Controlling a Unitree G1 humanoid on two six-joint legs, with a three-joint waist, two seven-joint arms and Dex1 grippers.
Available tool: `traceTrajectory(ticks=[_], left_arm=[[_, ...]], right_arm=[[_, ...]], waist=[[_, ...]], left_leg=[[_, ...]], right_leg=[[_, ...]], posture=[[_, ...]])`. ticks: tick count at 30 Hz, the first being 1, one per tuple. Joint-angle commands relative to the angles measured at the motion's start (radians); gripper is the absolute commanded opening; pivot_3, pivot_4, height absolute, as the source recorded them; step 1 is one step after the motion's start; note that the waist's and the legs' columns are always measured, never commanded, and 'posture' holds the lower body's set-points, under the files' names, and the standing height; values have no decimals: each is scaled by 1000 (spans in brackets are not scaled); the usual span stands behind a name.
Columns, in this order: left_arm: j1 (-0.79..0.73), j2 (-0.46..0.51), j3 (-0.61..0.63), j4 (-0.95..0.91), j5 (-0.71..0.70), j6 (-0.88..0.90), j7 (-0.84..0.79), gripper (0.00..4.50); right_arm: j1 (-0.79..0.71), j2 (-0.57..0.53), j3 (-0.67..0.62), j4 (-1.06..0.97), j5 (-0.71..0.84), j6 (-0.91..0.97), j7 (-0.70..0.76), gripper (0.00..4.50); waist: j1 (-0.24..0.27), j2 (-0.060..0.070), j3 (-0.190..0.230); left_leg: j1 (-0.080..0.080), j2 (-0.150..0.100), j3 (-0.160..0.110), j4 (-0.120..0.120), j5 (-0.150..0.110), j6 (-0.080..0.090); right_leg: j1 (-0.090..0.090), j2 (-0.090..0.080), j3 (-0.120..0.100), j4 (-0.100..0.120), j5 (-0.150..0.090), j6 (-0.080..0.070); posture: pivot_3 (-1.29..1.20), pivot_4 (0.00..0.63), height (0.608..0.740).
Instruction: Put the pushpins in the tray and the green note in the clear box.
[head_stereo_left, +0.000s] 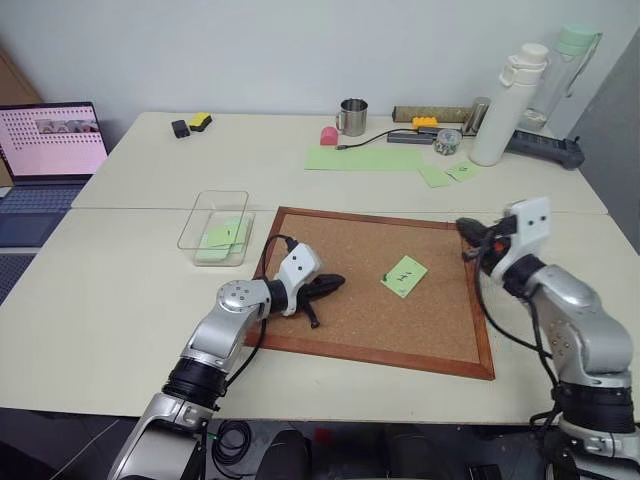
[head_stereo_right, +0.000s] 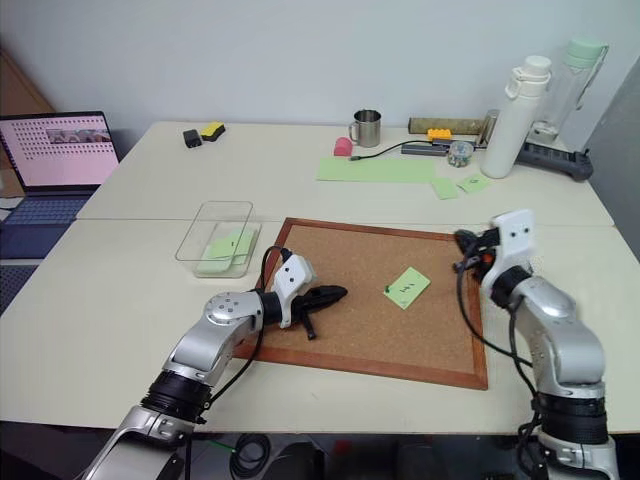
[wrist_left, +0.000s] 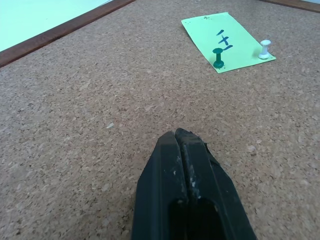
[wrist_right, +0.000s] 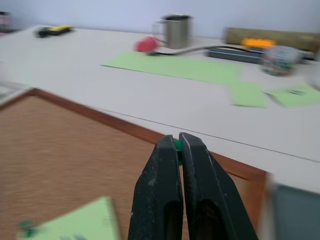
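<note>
The green note (head_stereo_left: 404, 276) lies on the corkboard (head_stereo_left: 350, 330), held by a green pushpin (wrist_left: 218, 57) and a white pin (wrist_left: 264, 49). My left gripper (head_stereo_left: 335, 283) rests shut and empty on the cork, left of the note. My right gripper (head_stereo_left: 465, 232) hovers over the board's far right corner, shut on a green pushpin (wrist_right: 177, 146) that peeks out between the fingertips. The clear box (head_stereo_left: 197, 215) stands off the board's far left corner with green paper inside. A blurred dark grey shape (wrist_right: 295, 210) past the board's corner may be the tray.
A laptop (head_stereo_left: 50, 150) sits at the far left. Along the back of the table are a steel mug (head_stereo_left: 352, 116), a long green sheet (head_stereo_left: 365, 158), green slips (head_stereo_left: 447, 173), a white bottle (head_stereo_left: 505, 105) and a power strip (head_stereo_left: 545, 148).
</note>
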Motion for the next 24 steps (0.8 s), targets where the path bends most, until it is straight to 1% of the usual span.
traceTrajectory(ticks=[1, 4, 8, 11, 17, 18, 20, 21, 23, 24], left_arm=[[33, 15, -1, 31, 36, 41, 28, 0], [40, 18, 1, 15, 32, 50, 24, 0], [48, 24, 8, -5, 28, 62, 21, 0], [70, 35, 14, -32, 26, 70, 18, 0], [98, 58, 22, -71, 22, 85, 18, 0], [98, 59, 24, -72, 22, 88, 21, 0], [103, 60, 26, -78, 21, 91, 24, 0], [106, 60, 27, -84, 20, 94, 25, 0], [107, 60, 27, -91, 18, 101, 24, 0], [106, 59, 28, -92, 17, 104, 26, 0]], right_arm=[[-62, -60, -53, 162, -22, -34, 2, 76], [-101, -91, -48, 277, -39, -51, 29, 76], [-139, -103, -45, 375, -38, -62, 53, 76], [-159, -97, -48, 426, -34, -87, 74, 540], [-167, -94, -44, 470, -38, -118, 98, 1856], [-169, -94, -43, 477, -39, -123, 101, 1978], [-169, -96, -40, 480, -45, -134, 106, 2485], [-167, -95, -37, 474, -45, -142, 113, 2615], [-167, -94, -34, 459, -39, -149, 130, 3080], [-163, -91, -31, 436, -34, -157, 143, 3219]], waist=[[0, 0, 0], [-4, 1, 0], [-4, 1, 0], [-4, 1, 0], [-16, 1, 0], [-18, 1, 0], [-22, 1, 0], [-23, 1, 0], [-26, 1, 0], [-27, 1, 0]], left_leg=[[0, 0, 0, 0, 0, 0], [0, 0, 1, -1, 0, 0], [0, 0, 2, -1, 0, 0], [0, 1, 2, -1, 0, 0], [0, 2, 3, -2, 0, 0], [0, 2, 3, -2, 0, 0], [0, 2, 3, -2, 0, 0], [0, 2, 3, -2, 0, 0], [0, 2, 3, -2, 0, 0], [0, 2, 3, -3, 0, 0]], right_leg=[[0, 0, 0, 0, 0, 0], [0, 0, 1, 0, 0, 0], [-1, 0, 2, 0, 0, 0], [-1, 1, 2, 0, 0, 0], [-2, 1, 2, -1, 0, 0], [-2, 1, 2, -1, 0, 0], [-2, 1, 2, -1, 0, 0], [-2, 1, 2, -1, 0, 0], [-2, 1, 2, -1, 0, 0], [-2, 1, 2, -1, 0, 0]], posture=[[0, 150, 740], [0, 150, 740], [0, 150, 740], [0, 150, 740], [0, 150, 740], [0, 150, 740], [0, 150, 740], [0, 150, 740], [0, 150, 740], [0, 150, 740]])
